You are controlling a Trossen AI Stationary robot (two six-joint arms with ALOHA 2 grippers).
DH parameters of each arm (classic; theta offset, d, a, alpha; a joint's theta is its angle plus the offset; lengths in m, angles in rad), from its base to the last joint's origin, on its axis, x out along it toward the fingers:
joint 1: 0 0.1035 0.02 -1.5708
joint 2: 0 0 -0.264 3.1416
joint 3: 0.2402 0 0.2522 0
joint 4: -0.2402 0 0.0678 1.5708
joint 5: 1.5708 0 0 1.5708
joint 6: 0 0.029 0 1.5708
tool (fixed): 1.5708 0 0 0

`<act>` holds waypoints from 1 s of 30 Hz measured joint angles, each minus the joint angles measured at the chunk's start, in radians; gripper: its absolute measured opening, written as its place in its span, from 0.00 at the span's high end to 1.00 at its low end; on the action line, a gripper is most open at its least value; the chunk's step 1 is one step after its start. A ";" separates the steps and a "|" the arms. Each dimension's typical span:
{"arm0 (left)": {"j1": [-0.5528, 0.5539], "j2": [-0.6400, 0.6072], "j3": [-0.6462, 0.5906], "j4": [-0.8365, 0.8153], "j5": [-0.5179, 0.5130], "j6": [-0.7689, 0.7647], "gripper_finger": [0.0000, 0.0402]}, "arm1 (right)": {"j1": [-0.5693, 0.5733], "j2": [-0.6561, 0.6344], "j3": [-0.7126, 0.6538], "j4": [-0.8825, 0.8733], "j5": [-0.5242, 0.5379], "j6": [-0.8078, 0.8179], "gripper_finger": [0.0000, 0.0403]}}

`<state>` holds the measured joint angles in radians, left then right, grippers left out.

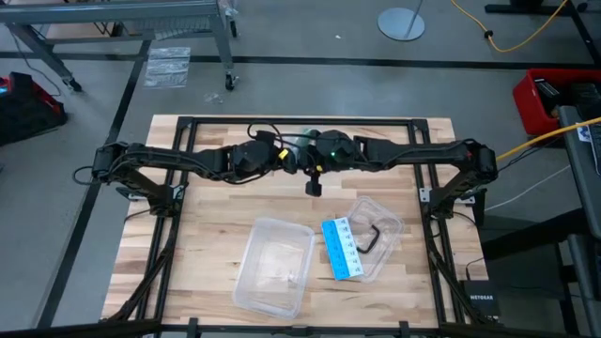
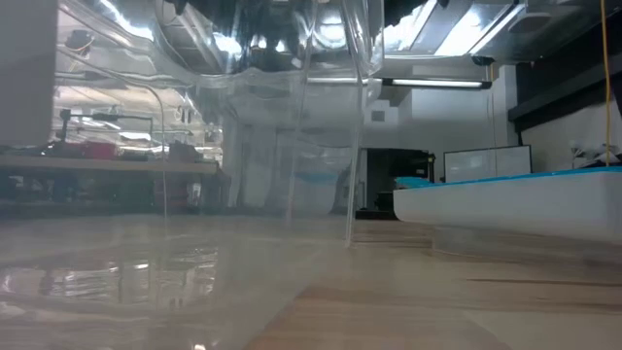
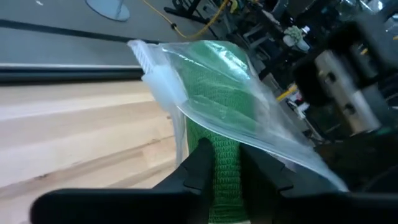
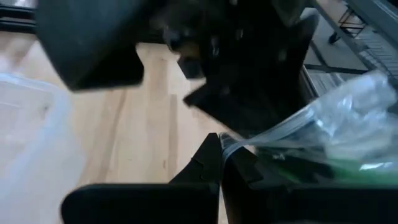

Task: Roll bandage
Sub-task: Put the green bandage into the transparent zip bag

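With the right gripper (image 4: pixel 222 163) pinching the clear wrapper (image 3: pixel 249 106) above the worktop (image 1: pixel 207 197), our left gripper (image 3: pixel 227 168), jaws narrowly straddling the bandage (image 3: pixel 225 163) inside, should pull it out straight.

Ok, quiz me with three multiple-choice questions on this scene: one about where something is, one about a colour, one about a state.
1. Where is the bandage? A between the left fingers; B between the right fingers; C in neither.
2. What colour is the bandage? A red; B green; C white.
3. The right fingers are: A wide open; B shut on the wrapper; C out of sight.

Answers: A, green fabric fills the gap between the left fingers; B, it shows green through the clear wrapper; B, they pinch the wrapper's edge.
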<state>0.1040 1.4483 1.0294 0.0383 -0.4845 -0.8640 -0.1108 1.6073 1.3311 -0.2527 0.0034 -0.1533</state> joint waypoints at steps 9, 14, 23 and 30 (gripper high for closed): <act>0.000 -0.001 0.000 0.007 0.018 -0.014 0.58 | 0.000 0.000 0.032 -0.048 -0.023 0.000 1.00; -0.006 -0.001 0.000 0.008 0.052 -0.045 0.55 | -0.008 -0.009 0.032 -0.068 -0.018 -0.004 1.00; -0.006 -0.020 0.000 0.060 0.080 -0.059 0.55 | -0.016 -0.056 0.032 -0.128 0.011 -0.003 1.00; -0.017 -0.073 0.001 0.056 0.085 -0.080 0.55 | -0.023 -0.146 0.032 -0.171 0.104 -0.011 1.00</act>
<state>0.0874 1.3750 1.0302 0.0948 -0.3992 -0.9440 -0.1334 1.4612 1.3636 -0.4237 0.1069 -0.1647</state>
